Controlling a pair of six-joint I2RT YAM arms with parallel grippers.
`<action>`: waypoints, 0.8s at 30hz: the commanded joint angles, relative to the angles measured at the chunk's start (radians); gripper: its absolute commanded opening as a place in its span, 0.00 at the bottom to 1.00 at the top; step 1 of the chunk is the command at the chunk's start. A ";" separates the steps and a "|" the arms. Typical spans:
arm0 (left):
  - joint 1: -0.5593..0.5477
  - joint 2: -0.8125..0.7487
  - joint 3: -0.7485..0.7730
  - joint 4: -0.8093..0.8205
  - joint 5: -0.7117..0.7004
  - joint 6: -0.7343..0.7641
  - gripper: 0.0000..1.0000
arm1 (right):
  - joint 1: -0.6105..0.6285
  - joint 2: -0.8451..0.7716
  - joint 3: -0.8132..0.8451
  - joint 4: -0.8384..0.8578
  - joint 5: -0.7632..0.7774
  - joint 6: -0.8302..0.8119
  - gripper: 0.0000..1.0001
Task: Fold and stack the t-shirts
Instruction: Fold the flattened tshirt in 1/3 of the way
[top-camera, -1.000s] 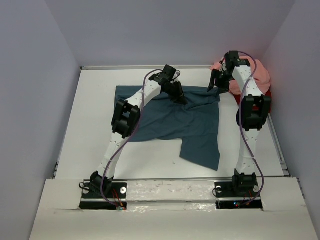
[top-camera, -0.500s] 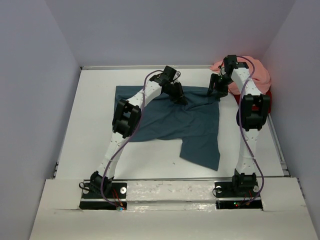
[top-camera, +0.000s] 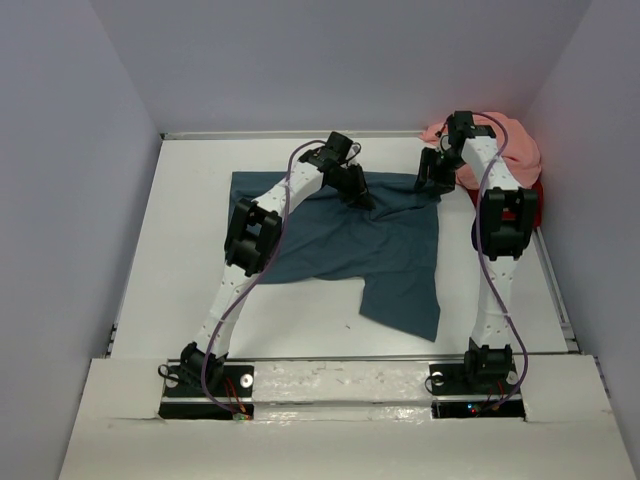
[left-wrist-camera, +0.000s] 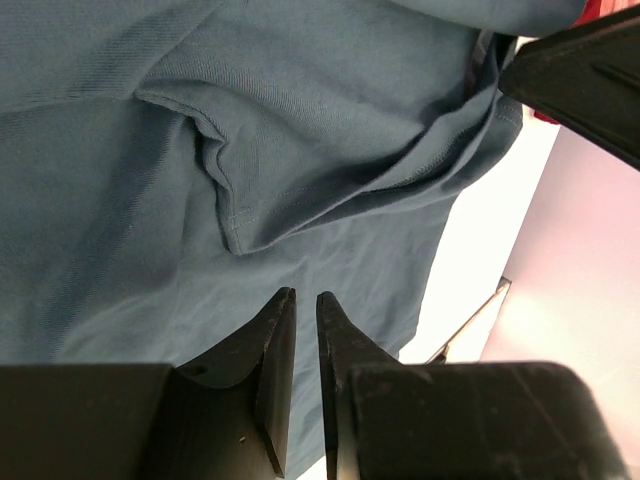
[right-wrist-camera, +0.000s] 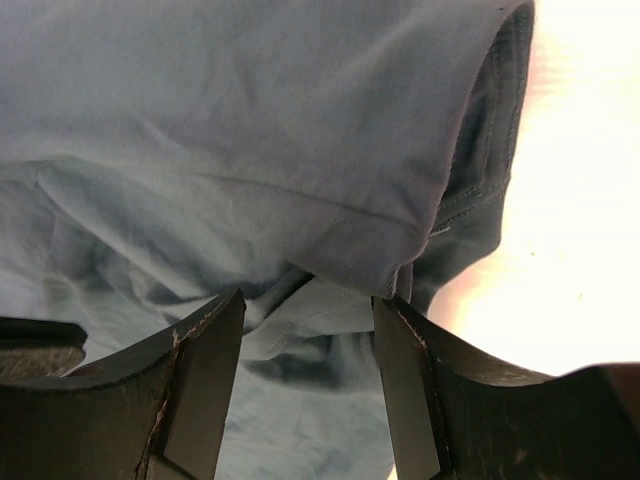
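Observation:
The dark teal-blue t-shirt (top-camera: 350, 245) lies rumpled and spread on the white table (top-camera: 190, 250); it fills the left wrist view (left-wrist-camera: 150, 150) and the right wrist view (right-wrist-camera: 250, 130). My left gripper (top-camera: 365, 198) hangs over the shirt's far middle, where wrinkles gather. Its jaws (left-wrist-camera: 303, 293) stand a narrow slit apart, and no cloth shows between them. My right gripper (top-camera: 430, 180) is at the shirt's far right corner, open (right-wrist-camera: 308, 298), its fingers straddling a folded hem. The salmon pink t-shirt (top-camera: 510, 145) and the red t-shirt (top-camera: 537, 190) are heaped at the far right.
Grey walls close in the table on three sides, and the heap of shirts lies against the right wall. A metal rail (top-camera: 340, 357) runs along the near edge by the arm bases. Bare white table shows left of the teal shirt.
My right gripper has shifted a little left and down toward the teal shirt's corner, its jaws narrowing slightly. The left arm and the shirt look unchanged.

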 joint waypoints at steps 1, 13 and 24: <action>0.003 -0.011 0.037 -0.003 0.031 0.007 0.24 | -0.012 0.016 0.060 0.036 -0.006 -0.020 0.60; 0.007 -0.009 0.040 -0.006 0.028 0.007 0.24 | -0.021 0.027 0.074 0.041 -0.025 -0.018 0.42; 0.007 -0.008 0.040 -0.007 0.029 0.006 0.24 | -0.021 0.032 0.057 0.034 -0.063 -0.015 0.60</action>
